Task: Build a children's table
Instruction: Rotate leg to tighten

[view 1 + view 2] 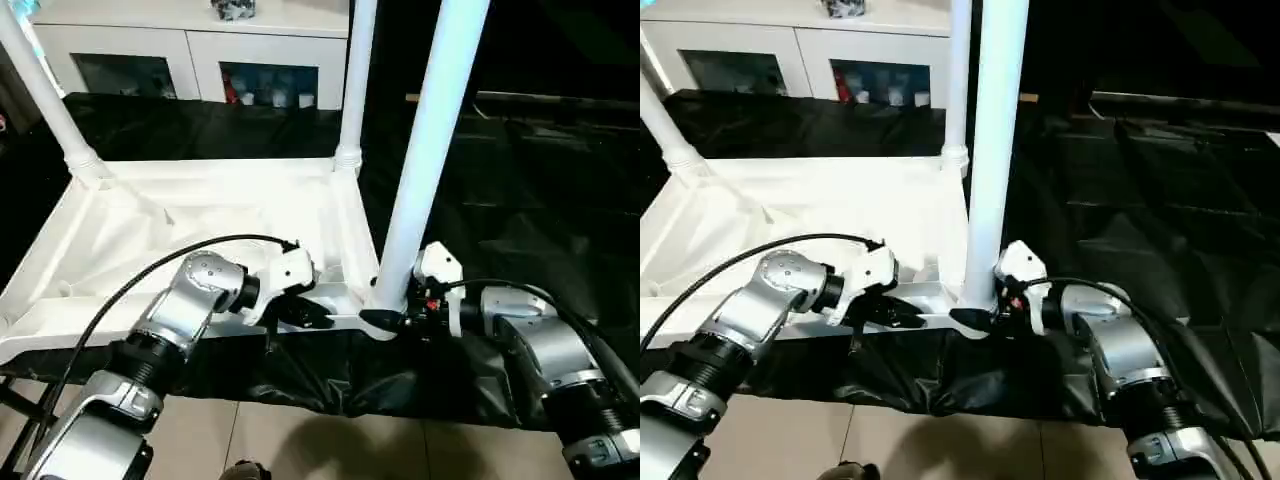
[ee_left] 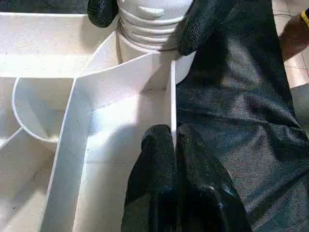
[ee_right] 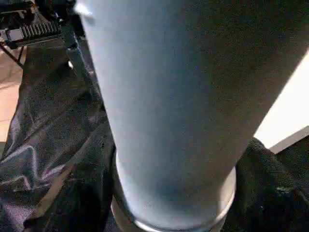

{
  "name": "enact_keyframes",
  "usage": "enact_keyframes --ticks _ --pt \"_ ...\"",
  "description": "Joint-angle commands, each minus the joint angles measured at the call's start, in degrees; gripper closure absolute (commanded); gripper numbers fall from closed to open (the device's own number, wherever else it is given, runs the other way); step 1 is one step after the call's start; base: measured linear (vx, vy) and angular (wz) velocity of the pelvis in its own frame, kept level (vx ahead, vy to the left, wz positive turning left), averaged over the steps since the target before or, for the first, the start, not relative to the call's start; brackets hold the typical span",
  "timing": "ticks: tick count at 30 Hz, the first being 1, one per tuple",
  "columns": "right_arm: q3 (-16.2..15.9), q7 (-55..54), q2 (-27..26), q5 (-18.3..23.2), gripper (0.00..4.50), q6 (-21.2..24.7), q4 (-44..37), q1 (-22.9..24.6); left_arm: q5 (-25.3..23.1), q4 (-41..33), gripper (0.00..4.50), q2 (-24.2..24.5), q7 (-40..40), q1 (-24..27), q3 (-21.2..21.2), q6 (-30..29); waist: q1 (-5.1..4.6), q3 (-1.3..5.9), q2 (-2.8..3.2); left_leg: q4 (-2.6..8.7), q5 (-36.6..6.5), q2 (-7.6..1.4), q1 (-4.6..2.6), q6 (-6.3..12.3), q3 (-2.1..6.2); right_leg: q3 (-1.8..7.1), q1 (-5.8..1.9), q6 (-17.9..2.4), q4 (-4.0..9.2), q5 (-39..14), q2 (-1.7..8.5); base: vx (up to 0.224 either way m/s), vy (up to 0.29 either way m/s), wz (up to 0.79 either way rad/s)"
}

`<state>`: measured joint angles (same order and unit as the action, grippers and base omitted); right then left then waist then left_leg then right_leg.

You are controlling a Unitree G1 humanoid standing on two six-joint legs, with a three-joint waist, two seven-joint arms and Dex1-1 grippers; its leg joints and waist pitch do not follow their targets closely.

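Note:
The white tabletop (image 1: 200, 215) lies upside down on the black-covered work table. Two white legs stand in its far corners, one on the left (image 1: 45, 95) and one on the right (image 1: 355, 80). A third leg (image 1: 430, 150) stands upright in the near right corner socket. My right gripper (image 1: 385, 320) is shut on that leg's ribbed base, with a fingertip (image 2: 200, 24) on each side of it. My left gripper (image 2: 174, 137) is shut on the thin near rim wall (image 2: 172, 96) of the tabletop, just left of that corner.
The black cover (image 1: 520, 200) stretches to the right of the tabletop and hangs over the near table edge. Below that edge is tiled floor (image 1: 300, 440). A white cabinet (image 1: 200, 50) with glass doors stands behind the table.

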<state>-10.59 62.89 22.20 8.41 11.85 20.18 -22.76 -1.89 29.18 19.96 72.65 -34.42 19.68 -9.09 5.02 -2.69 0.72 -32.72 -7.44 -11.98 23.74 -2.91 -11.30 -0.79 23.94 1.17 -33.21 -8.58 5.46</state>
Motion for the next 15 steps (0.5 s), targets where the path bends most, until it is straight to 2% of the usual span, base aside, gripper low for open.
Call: enact_keyframes --ticks 1,3,4,5,7,8,9,10,11,12,13,14,15 --pt "-2.80 -0.55 -2.59 -0.54 1.76 0.72 -1.00 -0.18 -0.33 0.96 4.50 -3.28 -5.99 -1.86 -0.35 0.28 -0.35 3.97 -0.50 3.73 -20.28 -0.74 -2.39 0.28 0.20 0.32 -1.68 -10.38 3.51 -17.27 1.25 0.000 0.000 0.00" --pt "-2.12 -3.21 -3.75 -1.11 1.76 0.54 0.38 -0.75 -0.90 2.11 4.50 -4.06 -8.61 -2.49 -1.04 0.40 -0.39 3.86 -0.56 3.68 -20.87 -0.66 -2.50 -0.02 0.17 0.36 -1.43 -10.21 3.73 -18.71 1.31 0.000 0.000 0.00" --pt "-0.85 -9.77 -6.13 -3.03 1.76 -0.78 3.90 -2.16 -1.84 3.95 4.50 -5.24 -12.77 -3.61 -1.94 0.22 -0.44 3.84 -0.66 3.77 -21.50 -0.55 -2.42 -0.45 0.33 0.24 -1.59 -9.44 3.87 -20.82 1.37 0.000 0.000 0.00" --pt "-0.28 -13.14 -7.26 -4.09 1.76 -1.70 5.80 -2.92 -2.25 4.83 4.50 -5.77 -14.62 -4.15 -2.28 0.04 -0.62 3.77 -0.69 3.80 -21.94 -0.51 -2.38 -0.81 0.34 0.24 -1.43 -9.17 3.89 -21.80 1.41 0.000 0.000 0.00" --pt "0.85 -20.26 -9.30 -5.64 1.77 -1.09 9.89 -4.78 -2.92 6.08 4.50 -6.72 -17.61 -5.00 -2.78 -0.30 -1.34 3.58 -0.70 3.94 -24.40 -0.21 -2.57 -2.45 0.69 -0.03 -1.24 -7.50 4.38 -27.51 1.50 0.000 0.000 0.00" --pt "1.82 -24.38 -10.75 -5.92 1.77 -1.22 12.44 -5.93 -3.08 6.96 4.50 -7.70 -19.87 -5.67 -3.28 -1.04 -1.53 3.56 -0.81 3.99 -24.79 -0.13 -2.56 -2.46 0.72 -0.08 -1.32 -7.12 4.64 -28.31 1.52 0.000 0.000 0.00" --pt "3.23 -28.76 -12.51 -5.69 1.77 -0.98 15.08 -7.22 -3.32 8.00 4.50 -8.86 -22.87 -6.46 -3.92 -1.81 -2.03 3.53 -0.64 3.90 -25.48 -0.10 -2.68 -2.70 0.79 -0.07 -1.06 -6.86 4.76 -29.46 1.56 0.000 0.000 0.00" --pt "4.88 -33.33 -14.47 -5.21 1.77 -0.79 17.84 -8.65 -3.51 9.17 4.50 -10.26 -26.31 -7.36 -4.68 -2.80 -2.36 3.71 -0.67 3.81 -25.72 -0.05 -2.77 -2.76 0.88 -0.16 -1.13 -6.75 4.84 -29.66 1.56 0.000 0.000 0.00" --pt "5.21 -34.19 -14.84 -5.10 1.77 -0.73 18.36 -8.94 -3.52 9.39 4.50 -10.54 -26.97 -7.54 -4.83 -3.01 -2.61 3.62 -0.72 3.93 -25.62 0.02 -2.54 -2.48 0.94 -0.28 -1.27 -6.59 4.99 -29.56 1.45 0.000 0.000 0.00" --pt "6.08 -36.58 -15.83 -4.82 1.77 -0.73 19.75 -9.77 -3.51 9.91 4.50 -11.31 -28.61 -7.94 -5.23 -3.41 -2.51 3.69 -0.48 3.87 -25.64 -0.02 -2.72 -2.41 0.93 -0.27 -1.18 -6.58 5.03 -29.23 1.45 0.000 0.000 0.00" --pt "7.03 -39.09 -16.89 -4.45 1.77 -1.04 21.16 -10.68 -3.44 10.45 4.50 -12.27 -30.82 -8.39 -5.84 -4.20 -2.60 3.73 -0.52 3.81 -25.76 -0.07 -2.81 -2.25 0.82 -0.17 -1.00 -6.77 5.09 -28.50 1.39 0.000 0.000 0.00" --pt "7.98 -41.12 -17.84 -4.37 1.77 -1.26 22.33 -11.45 -3.43 11.04 4.50 -13.08 -32.54 -8.78 -6.31 -4.61 -2.72 3.82 -0.63 3.86 -25.36 -0.05 -2.65 -1.97 0.87 -0.23 -1.28 -7.27 4.93 -26.74 1.28 0.000 0.000 0.00" --pt "8.98 -43.12 -19.28 -4.56 1.77 -2.62 24.32 -12.72 -3.59 11.67 4.50 -14.35 -34.22 -9.20 -6.55 -4.47 -2.70 3.86 -0.45 3.76 -24.91 -0.05 -2.65 -1.64 0.70 -0.09 -1.12 -7.79 4.86 -24.97 1.25 0.000 0.000 0.00"
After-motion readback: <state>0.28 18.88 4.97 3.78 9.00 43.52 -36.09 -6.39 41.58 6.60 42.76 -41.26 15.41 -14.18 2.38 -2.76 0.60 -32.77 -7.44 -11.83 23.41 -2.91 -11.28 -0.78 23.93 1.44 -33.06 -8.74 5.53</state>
